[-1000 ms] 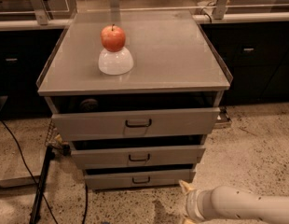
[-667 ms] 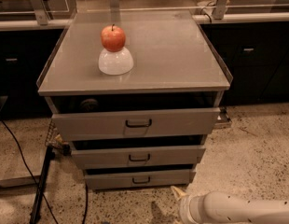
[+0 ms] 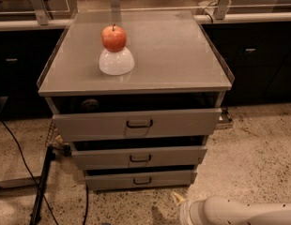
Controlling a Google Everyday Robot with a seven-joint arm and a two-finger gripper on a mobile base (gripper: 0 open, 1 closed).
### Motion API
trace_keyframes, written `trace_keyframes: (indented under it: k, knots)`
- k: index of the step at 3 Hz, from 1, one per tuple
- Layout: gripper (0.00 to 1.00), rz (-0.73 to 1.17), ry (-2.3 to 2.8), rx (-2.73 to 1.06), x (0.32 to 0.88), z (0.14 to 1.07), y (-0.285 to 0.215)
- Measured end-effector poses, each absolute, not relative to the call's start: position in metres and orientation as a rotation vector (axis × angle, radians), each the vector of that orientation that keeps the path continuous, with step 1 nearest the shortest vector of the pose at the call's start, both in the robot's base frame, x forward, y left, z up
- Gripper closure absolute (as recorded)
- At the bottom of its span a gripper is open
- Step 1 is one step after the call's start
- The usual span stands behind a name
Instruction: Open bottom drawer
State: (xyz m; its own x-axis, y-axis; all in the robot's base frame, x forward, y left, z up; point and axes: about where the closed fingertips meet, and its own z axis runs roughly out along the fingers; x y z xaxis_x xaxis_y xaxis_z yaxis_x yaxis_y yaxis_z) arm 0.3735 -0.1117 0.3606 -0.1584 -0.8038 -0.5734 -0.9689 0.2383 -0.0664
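Lowest in the grey metal cabinet [image 3: 136, 86], the shallow grey bottom drawer [image 3: 108, 180] looks rigid and light, best pulled by its small dark loop handle [image 3: 142, 181]; the gripper [image 3: 178, 199], fully open, hovers low before the cabinet's front.

White, smooth tubular arm [image 3: 244, 213] at bottom right; jaws show a yellowish tip.

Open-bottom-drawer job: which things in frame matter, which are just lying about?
Part of the job:
- bottom drawer, lowest of the three
- gripper, down near the floor, below and right of that drawer

Just lying about:
- apple, sitting on the white bowl upturned on the cabinet top
- top drawer
- middle drawer
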Motion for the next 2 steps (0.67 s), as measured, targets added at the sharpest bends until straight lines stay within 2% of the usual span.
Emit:
trace_keyframes:
  k: [2]
  knots:
    - [0.0, 0.255, 1.903, -1.594, 0.419, 0.33, -0.127]
